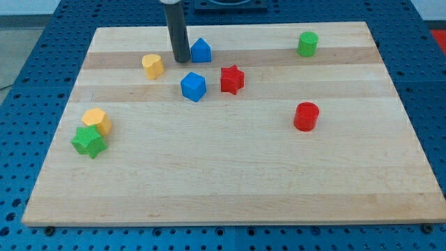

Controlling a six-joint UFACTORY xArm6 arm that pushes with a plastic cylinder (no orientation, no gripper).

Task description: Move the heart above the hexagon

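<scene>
Barely begun: yellow heart [152, 65] sits at ten o'clock on the board, yellow hexagon [96, 120] well apart at its seven o'clock touching green star [88, 141]; my tip [181, 60], a bare rod grasping nothing, stands between heart and blue house-shaped block [201, 50].

The rod's mounting is cut off by the view's top edge; only its lower rim can be seen. My tip [181, 61] stands just left of the blue house-shaped block [201, 50] and leaves that block's left edge visible. The green star [88, 141] covers the lower part of the yellow hexagon [97, 120]. The dark object [230, 5] behind the table [230, 188] is cut off at the view's top and cannot be identified. The blue perforated base [21, 56] is cut off at every edge.
</scene>
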